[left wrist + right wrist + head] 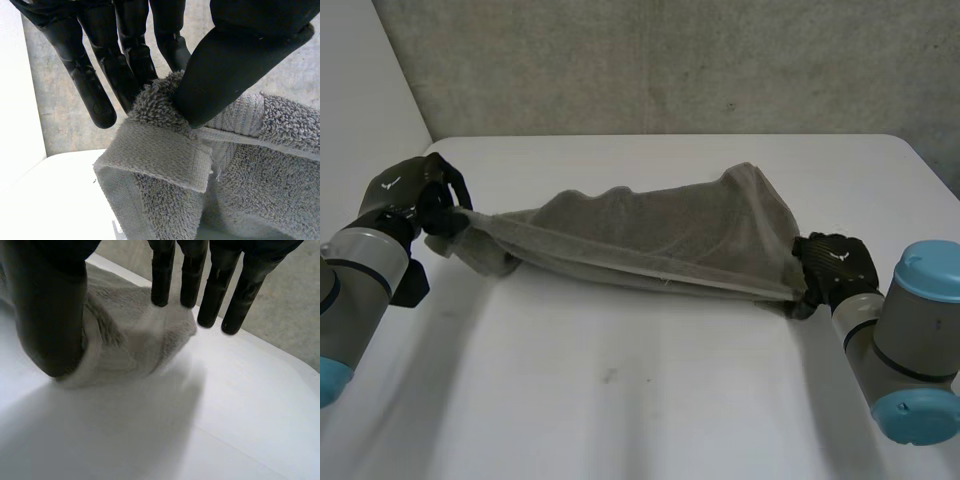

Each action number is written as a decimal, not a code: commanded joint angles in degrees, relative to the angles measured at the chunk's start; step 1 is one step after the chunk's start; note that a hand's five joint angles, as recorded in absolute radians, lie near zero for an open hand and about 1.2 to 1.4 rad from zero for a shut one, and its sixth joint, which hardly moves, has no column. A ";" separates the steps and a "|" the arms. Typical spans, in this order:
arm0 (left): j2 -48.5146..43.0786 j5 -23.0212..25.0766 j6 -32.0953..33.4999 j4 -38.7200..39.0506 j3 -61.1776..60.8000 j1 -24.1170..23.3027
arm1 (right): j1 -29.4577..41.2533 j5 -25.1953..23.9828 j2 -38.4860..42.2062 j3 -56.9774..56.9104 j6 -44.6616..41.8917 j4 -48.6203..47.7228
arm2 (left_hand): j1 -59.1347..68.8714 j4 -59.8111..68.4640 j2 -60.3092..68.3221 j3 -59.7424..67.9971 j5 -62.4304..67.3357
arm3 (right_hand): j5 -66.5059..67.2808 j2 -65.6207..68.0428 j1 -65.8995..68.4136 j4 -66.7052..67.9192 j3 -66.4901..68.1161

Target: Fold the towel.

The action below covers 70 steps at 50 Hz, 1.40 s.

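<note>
Lift-and-carry stage of the fold, by the look of it. Grey towel (650,235) strung, bunched, low over the white worktop (620,400). Left hand (420,195) pinching one corner, thumb against fingers; right hand (835,265) open at the opposite end. Calls next for the right hand to close on the towel.

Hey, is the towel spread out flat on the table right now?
No, the towel is bunched and stretched between the left robot hand and the right robot hand, the left pinching one end.
</note>
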 commanded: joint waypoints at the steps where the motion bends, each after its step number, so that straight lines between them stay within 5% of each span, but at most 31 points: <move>1: 0.00 -0.01 0.00 -0.06 0.00 1.07 | -3.00 0.10 2.68 -1.92 -0.05 -0.47 | 11.79 10.23 10.22 10.31 11.09 | 9.32 10.67 10.61 10.30 10.03; 7: 0.00 0.08 0.00 -0.06 -0.35 1.86 | -6.60 -0.16 0.67 -2.45 0.91 0.14 | 11.79 10.23 10.22 10.31 11.09 | 52.18 53.54 53.48 53.17 52.89; 20: 2.55 -0.01 0.00 -0.41 -0.53 1.60 | -7.75 -2.00 -15.51 -3.33 5.75 0.58 | 11.79 10.23 10.22 10.31 11.09 | 52.32 53.67 53.61 53.30 53.03; 24: 4.83 0.08 0.01 -0.33 -0.96 1.16 | -7.75 -6.12 -19.37 -2.80 5.23 1.89 | 11.79 10.23 10.22 10.31 11.09 | 52.32 53.67 53.61 53.30 53.03; 30: 6.15 0.16 0.09 -0.24 -2.19 0.81 | -6.61 -10.26 -15.02 -2.45 5.14 8.82 | 11.79 10.23 10.22 10.31 11.09 | 52.32 53.67 53.61 53.30 53.03; 44: 4.75 0.25 0.71 -0.41 -2.19 1.51 | -6.96 -10.27 -4.00 -4.73 2.06 10.51 | 11.79 10.23 10.22 10.31 11.09 | 52.32 53.67 53.61 53.30 53.03; 56: 9.39 0.87 6.05 -11.55 -2.37 0.99 | -7.66 -11.06 -22.37 -0.69 -8.40 16.05 | 11.79 10.23 10.22 10.31 11.09 | 52.32 53.67 53.61 53.30 53.03; 70: 22.85 1.04 14.16 -30.30 -7.03 0.90 | -18.98 -21.51 -45.56 -2.27 -18.58 40.90 | 11.79 10.23 10.22 10.31 11.09 | 52.32 53.67 53.61 53.30 53.03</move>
